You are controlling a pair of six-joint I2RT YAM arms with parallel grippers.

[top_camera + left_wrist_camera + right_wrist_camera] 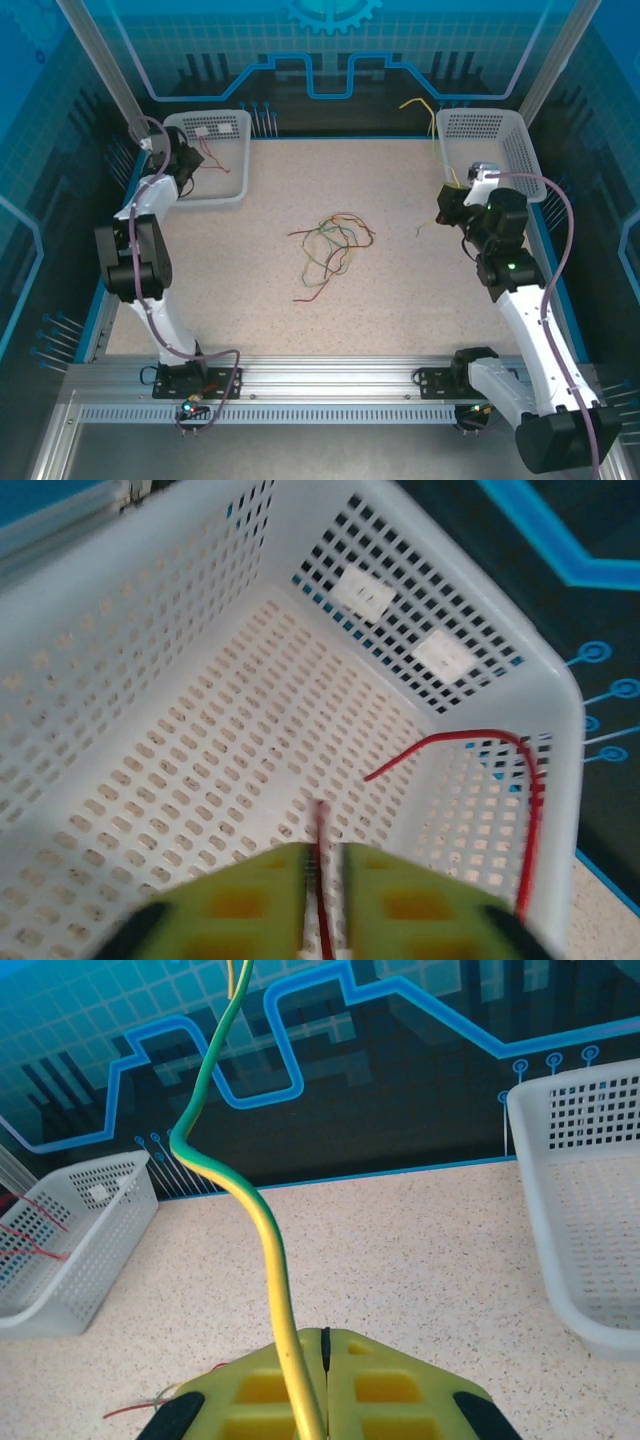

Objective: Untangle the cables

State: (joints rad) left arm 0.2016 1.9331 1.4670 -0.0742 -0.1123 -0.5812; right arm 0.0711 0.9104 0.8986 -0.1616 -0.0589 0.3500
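A loose tangle of red, green and yellow cables (330, 245) lies in the middle of the table. My left gripper (185, 165) (323, 852) hangs inside the left white basket (240, 125) (150, 680). Its jaws stand slightly apart, and a red cable (470, 737) (212, 160) runs loose through the gap and arcs inside the basket. My right gripper (447, 205) (322, 1335) sits beside the right basket (480, 125) (600, 1210), shut on a yellow-green cable (262, 1222) (418, 100) that rises up and back past the basket's far corner.
The table is a speckled beige surface (250, 300) fenced by blue walls. The left basket (90, 1220) with red wires in it also shows in the right wrist view. A short thin wire end (420, 230) lies left of the right gripper.
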